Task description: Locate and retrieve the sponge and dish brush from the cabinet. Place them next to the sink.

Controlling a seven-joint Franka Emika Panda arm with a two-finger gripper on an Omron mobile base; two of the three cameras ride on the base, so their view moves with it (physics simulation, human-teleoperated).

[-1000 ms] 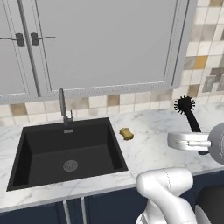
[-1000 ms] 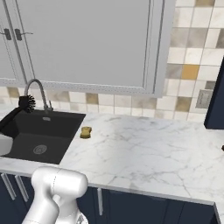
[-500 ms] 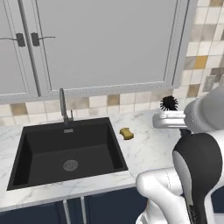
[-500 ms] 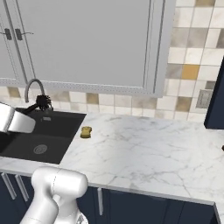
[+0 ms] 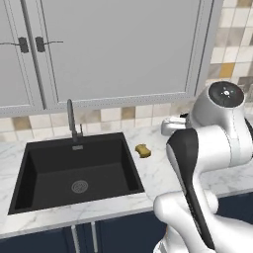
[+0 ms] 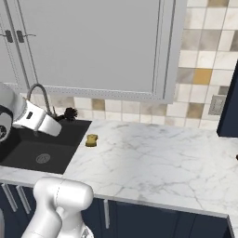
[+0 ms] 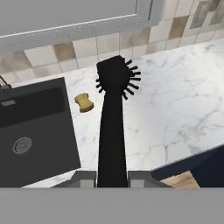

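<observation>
My claw (image 7: 112, 177) is clamped tight on the handle of the dish brush (image 7: 114, 118), and in the hand view the black handle runs straight up from between my fingertips to the bristly head. In the right base view the brush head (image 6: 70, 113) pokes out past my wrist, hanging above the back right corner of the sink (image 6: 28, 151), close to the faucet (image 6: 41, 95).

Compared with half a second ago, my arm has swung further across: in the left base view it now bulks up just right of the sink (image 5: 74, 173), and the brush head I could see there before is tucked behind my own arm. In the right base view the brush has come in from the left edge to sit over the sink's rim.

The sponge (image 5: 143, 150) hasn't budged, it lies flat on the marble worktop (image 6: 153, 158) just right of the sink, a bit back from the basin's edge.
</observation>
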